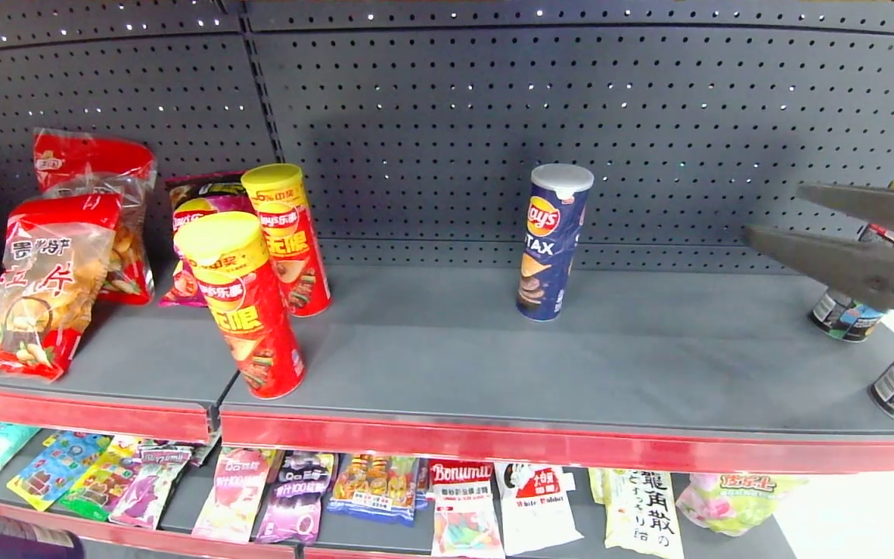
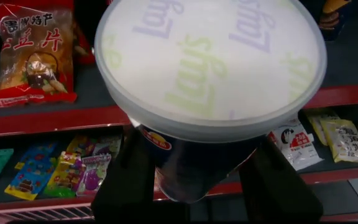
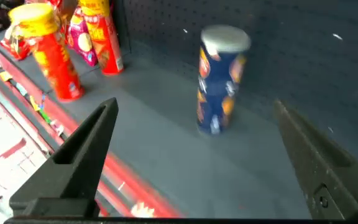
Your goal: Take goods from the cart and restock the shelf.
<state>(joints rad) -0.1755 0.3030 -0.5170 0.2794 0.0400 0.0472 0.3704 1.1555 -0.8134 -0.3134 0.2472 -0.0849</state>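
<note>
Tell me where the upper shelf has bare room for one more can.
Bare shelf lies between the red cans and the blue can, and from the blue can to the dark cans. The left end is crowded with snack bags.

A dark grey pegboard back panel rises behind the shelf, pinpoints of light showing through its holes. 2 grey shelf boards meet at a seam left of centre, with a red strip along their front edge. White glare lies past the shelf's right end.

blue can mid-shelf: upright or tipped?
Upright. The blue can stands on its base on the shelf, lid on top, in both head and right wrist views.
</note>
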